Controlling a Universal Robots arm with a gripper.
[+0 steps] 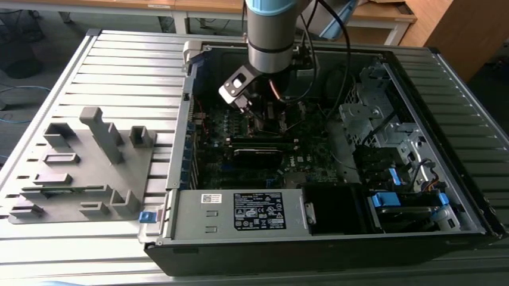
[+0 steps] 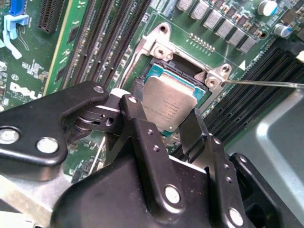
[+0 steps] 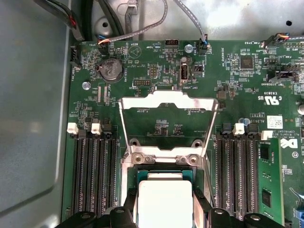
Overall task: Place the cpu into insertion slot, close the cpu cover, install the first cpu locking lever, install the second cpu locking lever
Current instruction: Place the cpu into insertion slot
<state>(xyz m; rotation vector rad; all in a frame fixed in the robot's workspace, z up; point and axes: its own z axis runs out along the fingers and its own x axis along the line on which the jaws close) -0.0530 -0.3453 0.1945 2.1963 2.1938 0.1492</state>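
Near the middle of the board (image 3: 228, 80), the first wrist view shows the cpu cover (image 3: 168, 100) raised open. In the second wrist view, the gripper (image 2: 166, 111) clasps the cpu (image 2: 168, 97) between its jaws, apparently resting in the insertion slot (image 2: 173, 71).

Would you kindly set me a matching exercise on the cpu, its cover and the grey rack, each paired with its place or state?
Things:
1. cpu
2. cover
3. grey rack

Place or state:
A. swung open, away from the chip
B. outside the computer case, at the exterior view's left
C. gripped in the pincer

Pairs: 1-C, 2-A, 3-B
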